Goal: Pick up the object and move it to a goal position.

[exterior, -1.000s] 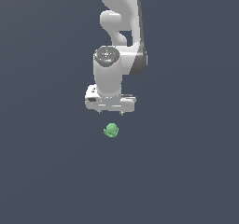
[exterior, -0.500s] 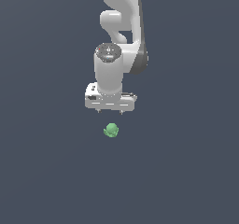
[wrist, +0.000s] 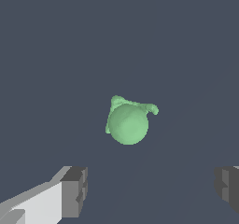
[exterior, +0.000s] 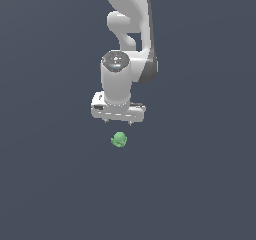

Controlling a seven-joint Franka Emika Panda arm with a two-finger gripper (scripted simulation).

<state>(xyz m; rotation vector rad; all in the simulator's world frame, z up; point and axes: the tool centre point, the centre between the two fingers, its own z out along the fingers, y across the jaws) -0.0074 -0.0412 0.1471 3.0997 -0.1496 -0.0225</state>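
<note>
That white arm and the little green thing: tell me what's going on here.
A white robot arm hangs its gripper over a small green blob lying on a plain dark surface. The fingers are spread wide, and in the wrist view the blob sits apart from them. Nothing is gripped: the blob is untouched and the pickup is not yet done. No goal marker shows in either view.

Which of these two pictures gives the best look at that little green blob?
The wrist view. There the green blob fills the middle of the picture, showing its round body and small lumps, with the hand's open fingers apart in front of it. The exterior view shows it only as a tiny green speck below the hand.
</note>
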